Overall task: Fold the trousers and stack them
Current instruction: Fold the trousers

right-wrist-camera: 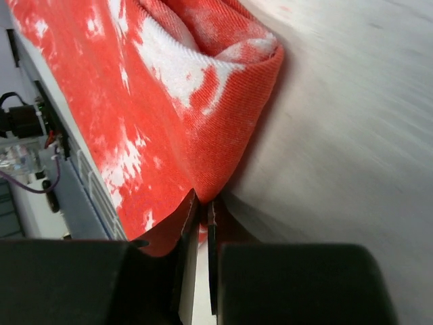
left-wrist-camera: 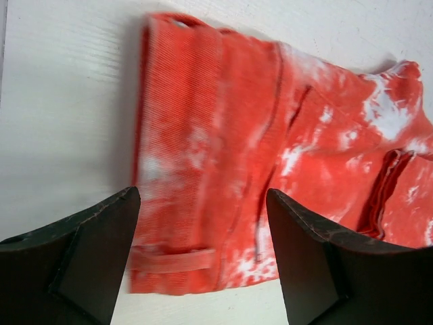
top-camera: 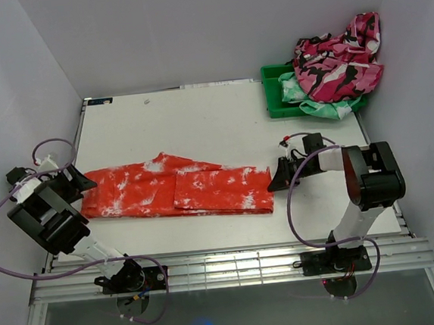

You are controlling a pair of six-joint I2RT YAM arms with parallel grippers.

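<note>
Red-orange white-speckled trousers (top-camera: 177, 189) lie flat, folded lengthwise, across table's near-center.

The left arm (top-camera: 50, 215) and the right arm (top-camera: 370, 176) are both built of chunky black joint blocks joined by white tube links. Each sits on a round black base (top-camera: 125, 281) at the near edge, with a thin purple cable (top-camera: 288, 206) looping alongside. The left gripper (left-wrist-camera: 203, 223) has two matte black wedge-shaped fingers (left-wrist-camera: 81, 264) with scuffed, paler edges, while the right gripper (right-wrist-camera: 201, 203) has black blocky fingers (right-wrist-camera: 291, 284) narrowing to thin flat tips.
</note>
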